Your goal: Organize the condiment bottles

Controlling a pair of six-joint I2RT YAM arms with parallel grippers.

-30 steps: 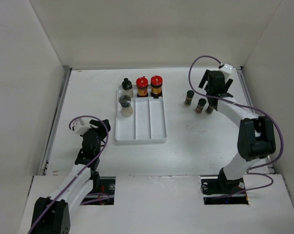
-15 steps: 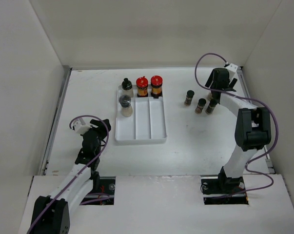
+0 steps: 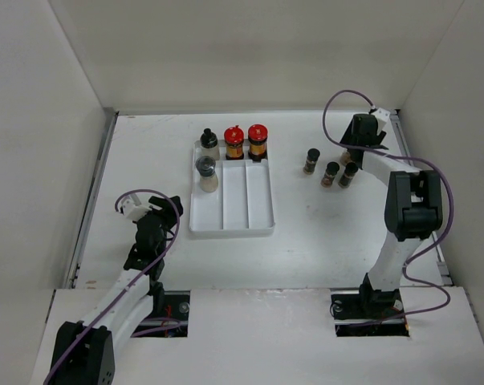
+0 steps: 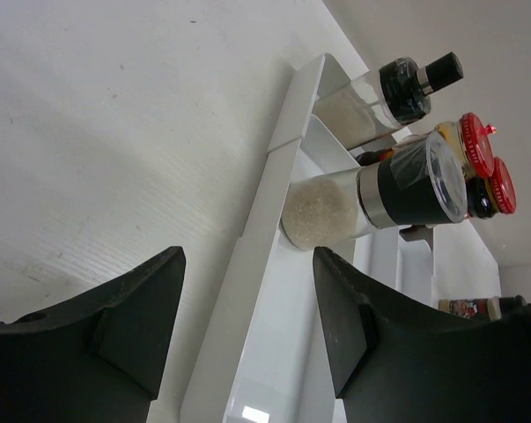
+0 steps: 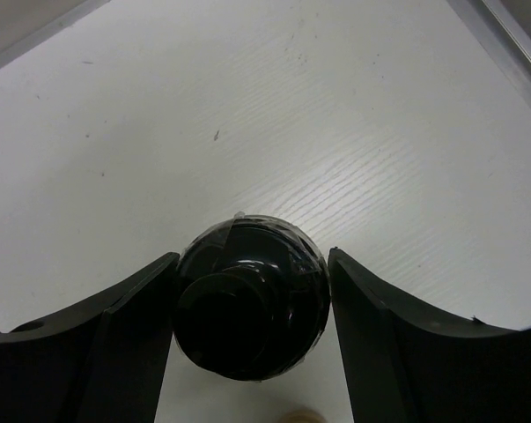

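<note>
My right gripper (image 5: 252, 256) is shut on the black cap of a small condiment bottle (image 5: 250, 304) that stands on the table. In the top view this gripper (image 3: 352, 152) covers that bottle at the far right. Three small dark bottles (image 3: 311, 160) (image 3: 331, 173) (image 3: 348, 174) stand just left of it. Two red-capped bottles (image 3: 234, 143) (image 3: 258, 140) and a black-capped clear one (image 3: 209, 143) stand at the white tray's (image 3: 258, 228) far end. A grey-capped pale bottle (image 4: 397, 189) stands in its left compartment. My left gripper (image 4: 247, 264) is open, holding nothing, near the tray's left rim (image 4: 265, 203).
White walls close the table in on the left, back and right. A metal strip (image 3: 402, 136) runs along the right edge close to my right gripper. The right arm's purple cable (image 3: 338, 100) loops above the wrist.
The right gripper shifted slightly toward the far right, came down over the black-capped bottle, and its jaws closed in on the cap. The left arm has not moved.
</note>
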